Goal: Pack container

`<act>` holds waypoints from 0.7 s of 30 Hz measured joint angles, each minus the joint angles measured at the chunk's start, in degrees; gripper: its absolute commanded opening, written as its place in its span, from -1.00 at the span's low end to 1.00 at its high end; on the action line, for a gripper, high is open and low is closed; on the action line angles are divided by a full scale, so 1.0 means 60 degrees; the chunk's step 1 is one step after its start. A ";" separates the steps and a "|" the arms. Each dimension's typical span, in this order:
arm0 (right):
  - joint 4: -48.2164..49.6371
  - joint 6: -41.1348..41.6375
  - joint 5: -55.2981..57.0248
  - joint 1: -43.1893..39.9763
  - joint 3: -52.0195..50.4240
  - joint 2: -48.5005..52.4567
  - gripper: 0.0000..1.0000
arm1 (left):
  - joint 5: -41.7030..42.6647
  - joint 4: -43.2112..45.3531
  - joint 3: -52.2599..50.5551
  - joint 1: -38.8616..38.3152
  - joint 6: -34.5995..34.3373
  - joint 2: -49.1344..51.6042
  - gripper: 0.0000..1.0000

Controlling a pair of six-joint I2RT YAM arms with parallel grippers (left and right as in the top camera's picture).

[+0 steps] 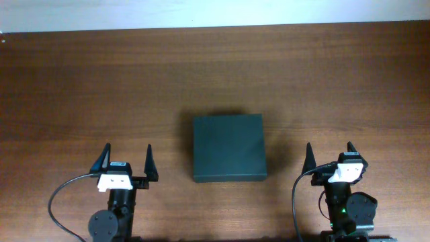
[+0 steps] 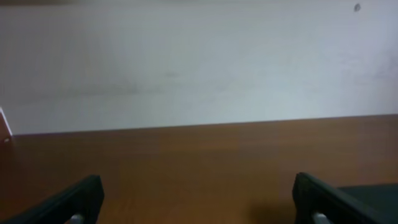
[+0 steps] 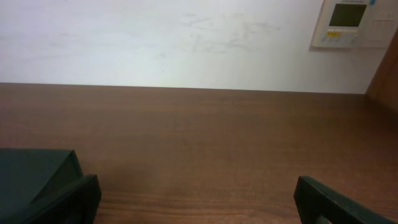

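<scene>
- the box (image 1: 228, 148) sits closed in the middle of the table (image 1: 80, 81).
- left gripper (image 1: 128, 148) and right gripper (image 1: 329, 145) stand wide open, holding nothing.
- better to steady the box with one and open it slowly.

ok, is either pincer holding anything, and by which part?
Nothing is held. The left pincer and right pincer are both open, apart from the container.

You could read no text, number or brand in any view. The nearest thing was the white wall panel (image 3: 354, 26) at two o'clock in the right wrist view: its greenish display (image 3: 347, 14) and the small yellow sticker (image 3: 334, 34) below it bore marks too blurred for you to make out.
</scene>
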 measured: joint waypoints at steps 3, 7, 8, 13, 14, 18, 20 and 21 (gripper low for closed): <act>0.0000 0.0007 0.0000 0.0000 0.0000 0.0000 0.97 | -0.0004 -0.0211 -0.0146 0.0000 0.0000 0.0000 0.99; 0.0000 0.0007 0.0000 0.0000 0.0000 0.0000 0.98 | -0.0004 -0.1002 -0.0208 0.0000 0.0000 0.0000 0.99; 0.0000 0.0007 0.0000 0.0000 0.0000 0.0000 0.98 | -0.0004 -0.1140 -0.0215 0.0000 0.0000 0.0000 0.99; 0.0000 0.0004 0.0000 0.0000 0.0000 0.0000 0.98 | -0.0047 -0.1198 -0.0222 0.0000 0.0047 0.0000 0.99; 0.0000 0.0007 0.0000 0.0000 0.0000 0.0000 0.98 | -0.0047 -0.1198 -0.0222 0.0000 0.0076 0.0000 0.99; 0.0000 0.0004 0.0000 0.0000 0.0000 0.0000 0.98 | -0.0047 -0.1202 -0.0222 0.0000 0.0157 0.0000 0.99; 0.0000 0.0000 0.0000 0.0000 0.0000 0.0000 0.98 | -0.0047 -0.1198 -0.0222 0.0000 0.0178 0.0000 0.99; 0.0000 0.0004 0.0000 0.0000 0.0000 0.0000 0.98 | -0.0047 -0.1198 -0.0222 0.0000 0.0186 0.0000 0.99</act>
